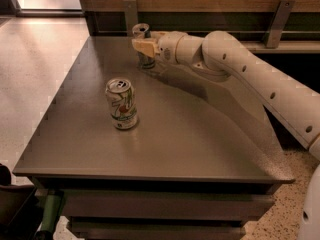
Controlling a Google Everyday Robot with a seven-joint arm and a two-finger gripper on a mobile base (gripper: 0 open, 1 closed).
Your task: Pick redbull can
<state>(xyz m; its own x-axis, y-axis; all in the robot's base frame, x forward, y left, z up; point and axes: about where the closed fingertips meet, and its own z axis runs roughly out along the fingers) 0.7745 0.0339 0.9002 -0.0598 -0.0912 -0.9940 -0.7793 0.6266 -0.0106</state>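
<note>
The redbull can, slim with a silver top, stands at the far edge of the grey table. My gripper reaches in from the right at the can's mid-height and covers the middle of it. Only the can's top and its base show. My white arm stretches across the back right of the table.
A wider white can with green markings stands upright on the left middle of the table, in front of the gripper. A wooden wall with metal brackets runs behind the table. Floor lies to the left.
</note>
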